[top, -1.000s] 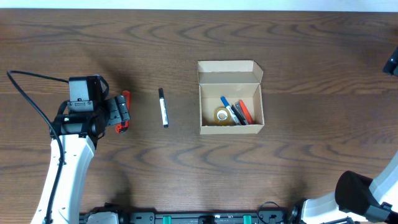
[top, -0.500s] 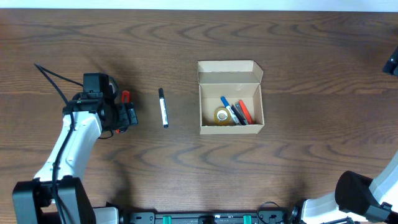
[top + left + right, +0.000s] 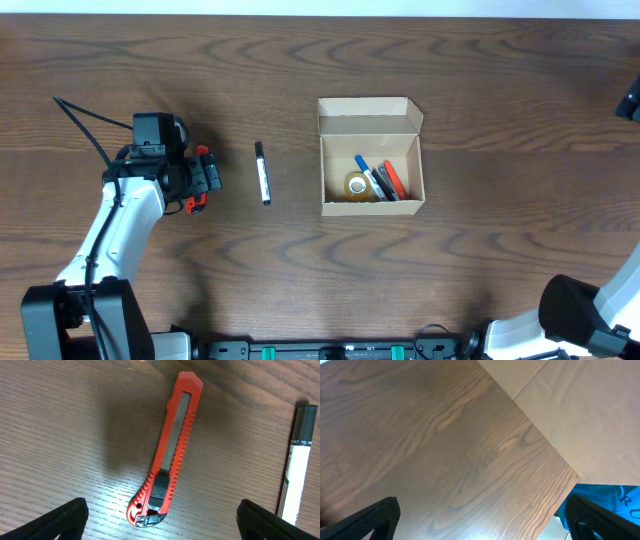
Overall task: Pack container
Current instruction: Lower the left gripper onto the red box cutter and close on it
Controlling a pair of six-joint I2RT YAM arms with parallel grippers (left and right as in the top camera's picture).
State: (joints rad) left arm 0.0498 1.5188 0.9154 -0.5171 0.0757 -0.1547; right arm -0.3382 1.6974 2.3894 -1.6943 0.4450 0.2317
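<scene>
A small tan cardboard container (image 3: 372, 208) is sitting open on the dark wood-grain table (image 3: 480, 260), its hinged flap lid standing up along the far side. Inside the container, a yellowish roll of tape (image 3: 357, 185) is lying against the near wall. A blue pen (image 3: 361, 164), a black-bodied marker (image 3: 377, 184) and a red pen-like item (image 3: 393, 180) are resting side by side just to the right of it.

Left of the container and apart from it, a white marker with a black cap (image 3: 262, 173) is lying on the table, its length running roughly parallel to the container's left wall. Further left of the container, beyond that marker, a red plastic utility knife (image 3: 172, 450) is lying flat. Its dark slider is sitting near the end closest to the wrist camera.

The left gripper (image 3: 162, 515) is hovering directly over that knife, its black fingers (image 3: 70, 515) spread wide on either side and touching neither the knife nor the marker (image 3: 295, 480).

The right gripper (image 3: 482, 515) is hanging far to the right of the container, over the table's edge. Its fingers (image 3: 380, 515) are likewise standing wide apart with nothing between them. Only bare wood, pale floor and a corner of something blue are showing beneath it.
</scene>
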